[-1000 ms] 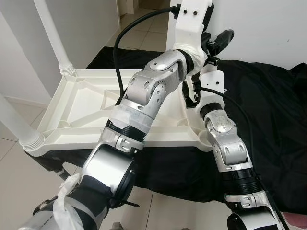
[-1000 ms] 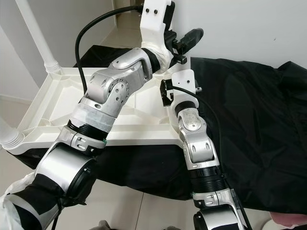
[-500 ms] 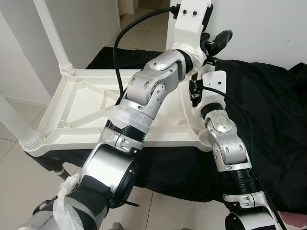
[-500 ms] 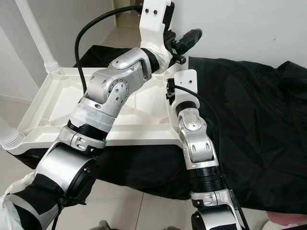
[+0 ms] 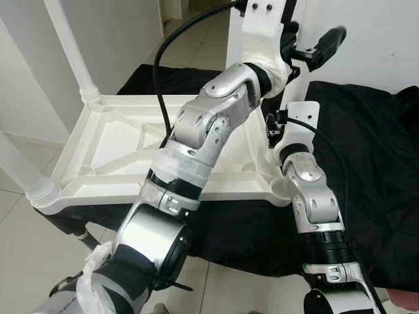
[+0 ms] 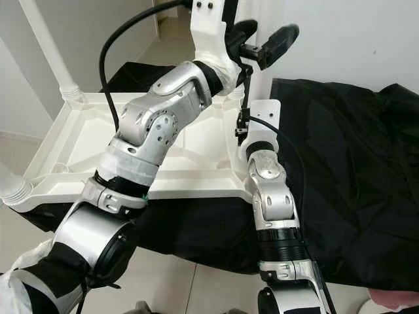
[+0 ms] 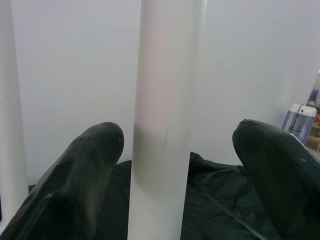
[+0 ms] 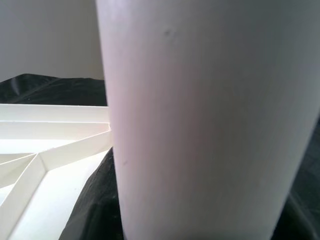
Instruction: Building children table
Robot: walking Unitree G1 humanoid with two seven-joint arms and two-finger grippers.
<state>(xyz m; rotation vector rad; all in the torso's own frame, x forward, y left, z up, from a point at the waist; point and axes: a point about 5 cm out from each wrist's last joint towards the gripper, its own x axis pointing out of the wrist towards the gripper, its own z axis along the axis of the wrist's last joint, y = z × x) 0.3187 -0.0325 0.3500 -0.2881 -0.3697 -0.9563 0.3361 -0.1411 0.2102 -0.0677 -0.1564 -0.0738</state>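
Raised left end effector point(image 7: 175, 150), smooth leg point(image 7: 162, 120).

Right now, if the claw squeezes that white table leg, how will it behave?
The white leg looks like a smooth round plastic tube, so it may slip or twist in the open left claw. It is probably stiff and light for its length. Standing tall, it could tip unless seated in the upturned tabletop.

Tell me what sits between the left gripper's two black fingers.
In the left wrist view, a white table leg stands upright between the left gripper's spread fingers, with a gap on each side.
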